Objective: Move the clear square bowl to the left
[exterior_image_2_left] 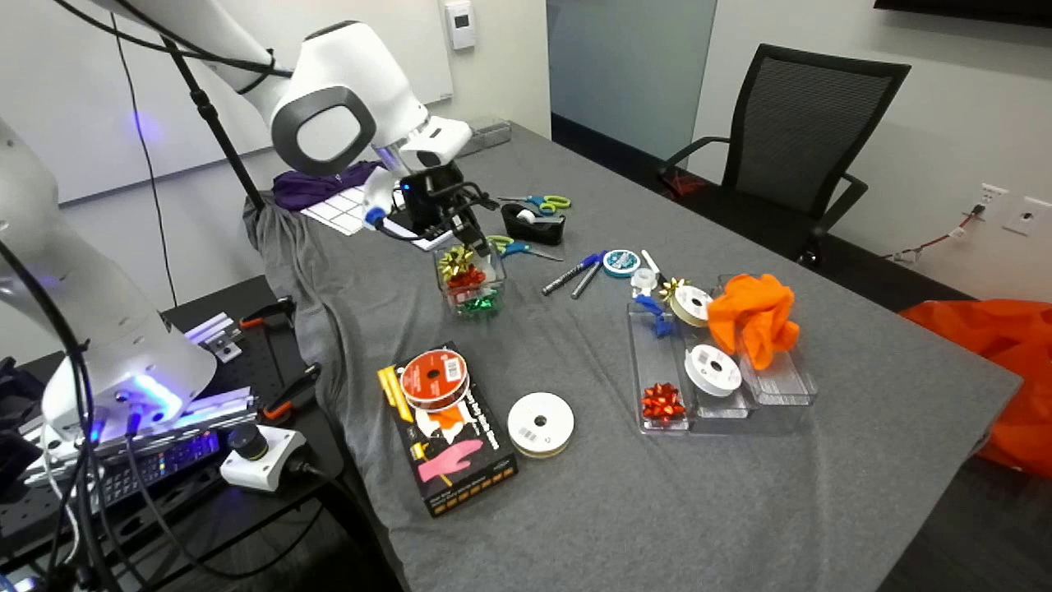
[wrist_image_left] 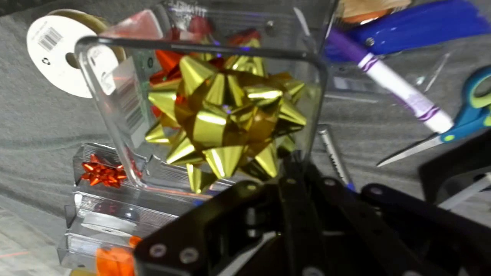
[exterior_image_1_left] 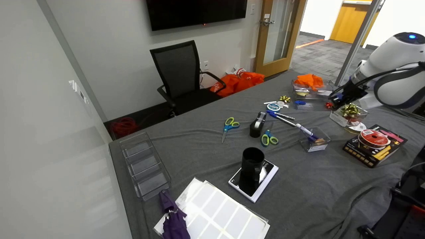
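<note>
Gripper (wrist_image_left: 301, 165) nearest wrist camera, jaws clenched on wall of clear square bowl (wrist_image_left: 199, 46). Inside bowl: gold bow (wrist_image_left: 222, 115), red bow (wrist_image_left: 167, 65); in an exterior view, green bow (exterior_image_2_left: 478, 302). Bowl does not touch table (exterior_image_2_left: 657, 510). Wrist view: white spool (wrist_image_left: 53, 65) left of bowl, purple-and-white marker (wrist_image_left: 399, 88) right of bowl, scissors (wrist_image_left: 460, 126) farther right. In an exterior view, black box (exterior_image_2_left: 472, 436) nearer camera than bowl, red spool (exterior_image_2_left: 434, 378) on top.
</note>
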{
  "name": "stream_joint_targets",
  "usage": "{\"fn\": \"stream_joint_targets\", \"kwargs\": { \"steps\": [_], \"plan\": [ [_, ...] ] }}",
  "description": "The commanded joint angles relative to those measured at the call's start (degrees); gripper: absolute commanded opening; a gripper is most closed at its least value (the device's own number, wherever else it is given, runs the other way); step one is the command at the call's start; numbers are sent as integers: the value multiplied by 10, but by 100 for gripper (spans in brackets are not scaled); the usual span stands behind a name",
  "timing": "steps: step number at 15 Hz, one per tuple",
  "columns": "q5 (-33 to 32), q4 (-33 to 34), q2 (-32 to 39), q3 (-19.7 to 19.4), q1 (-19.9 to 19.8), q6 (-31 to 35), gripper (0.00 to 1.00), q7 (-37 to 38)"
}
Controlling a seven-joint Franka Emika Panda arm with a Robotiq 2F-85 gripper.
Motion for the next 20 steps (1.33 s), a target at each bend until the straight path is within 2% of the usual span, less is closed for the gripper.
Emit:
{"fn": "stream_joint_targets", "kwargs": {
  "steps": [1, 2, 3, 4, 6, 10, 11, 14, 16, 20],
  "plan": [
    [26, -131, -104, 62, -49, 68, 1, -114],
    [37, -162, -126, 71, -48, 79, 1, -144],
    [56, -188, -153, 14, 17, 72, 1, -187],
    [30, -124, -88, 41, -15, 61, 5, -115],
    [46, -159, -123, 28, 7, 61, 5, -154],
    [47, -161, -134, 22, 13, 61, 5, -163],
    [47, -161, -134, 22, 13, 61, 1, -164],
    [29, -151, -119, 57, 8, 52, 1, -128],
    [5, -147, -106, 92, -2, 50, 1, -87],
    [-39, -143, -90, 140, 3, 32, 1, 4]
  ]
}}
